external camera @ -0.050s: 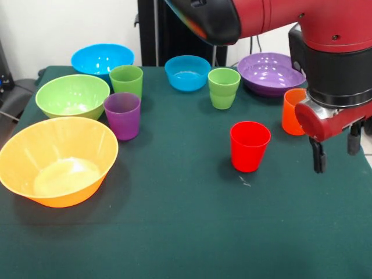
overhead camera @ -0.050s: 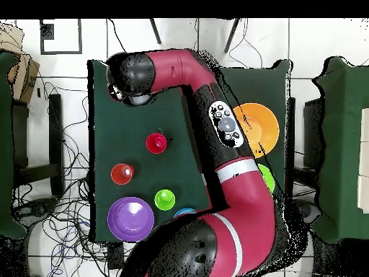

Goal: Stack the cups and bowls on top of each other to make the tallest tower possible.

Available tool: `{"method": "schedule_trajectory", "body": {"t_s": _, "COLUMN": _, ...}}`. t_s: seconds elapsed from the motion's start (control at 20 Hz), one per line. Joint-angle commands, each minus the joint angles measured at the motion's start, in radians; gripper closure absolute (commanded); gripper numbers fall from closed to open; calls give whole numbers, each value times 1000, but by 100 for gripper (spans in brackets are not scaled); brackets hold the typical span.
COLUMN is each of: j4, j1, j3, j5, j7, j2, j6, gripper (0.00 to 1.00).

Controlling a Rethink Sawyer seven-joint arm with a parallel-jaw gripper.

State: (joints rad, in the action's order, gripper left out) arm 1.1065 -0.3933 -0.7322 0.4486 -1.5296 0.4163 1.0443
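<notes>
Gripper: your gripper (external camera @ -0.050s: pixel 335 152) hangs at the table's edge in the front view, two dark fingers apart, nothing between them; it sits beside the orange cup (external camera @ -0.050s: pixel 293 111), not touching.
Cups: red cup (external camera @ -0.050s: pixel 250 146) stands alone mid-table, upright, mouth up. Purple cup (external camera @ -0.050s: pixel 122 115) just beside the green bowl (external camera @ -0.050s: pixel 72 95). Two green cups, one (external camera @ -0.050s: pixel 126 81) by the far blue bowl (external camera @ -0.050s: pixel 102 58), one (external camera @ -0.050s: pixel 224 87) between the smaller blue bowl (external camera @ -0.050s: pixel 187 72) and the purple bowl (external camera @ -0.050s: pixel 270 72).
Big bowl: yellow-orange bowl (external camera @ -0.050s: pixel 57 159) near the front corner, standing level on its base.
Stack: none begun; every piece stands apart on the green cloth (external camera @ -0.050s: pixel 186 232).
Handling: thin plastic, likely light and smooth; expect cups to slide or tip if you nudge them. Walls probably flex under a hard squeeze.
Hold: take a cup by its rim, one finger inside, one outside. Bowls look too wide to span; pinch the lip.
Writing: none readable on the cups or bowls; arm markings too small, possibly buttons rather than text.
</notes>
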Motion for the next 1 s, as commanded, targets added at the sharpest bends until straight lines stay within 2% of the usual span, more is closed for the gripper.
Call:
{"method": "schedule_trajectory", "body": {"t_s": 0.05, "j4": 102, "j1": -7, "j3": 100, "j5": 1, "j7": -148, "j2": 34, "j6": -88, "gripper": 0}}
{"method": "schedule_trajectory", "body": {"t_s": 0.25, "j4": 78, "j1": -3, "j3": 105, "j5": -7, "j7": -134, "j2": 18, "j6": -86, "gripper": 0}}
{"method": "schedule_trajectory", "body": {"t_s": 0.55, "j4": 106, "j1": 1, "j3": 125, "j5": -27, "j7": -140, "j2": 40, "j6": -110, "gripper": 0}}
{"method": "schedule_trajectory", "body": {"t_s": 1.0, "j4": 93, "j1": 17, "j3": 149, "j5": -49, "j7": -132, "j2": 43, "j6": -115, "gripper": 0}}
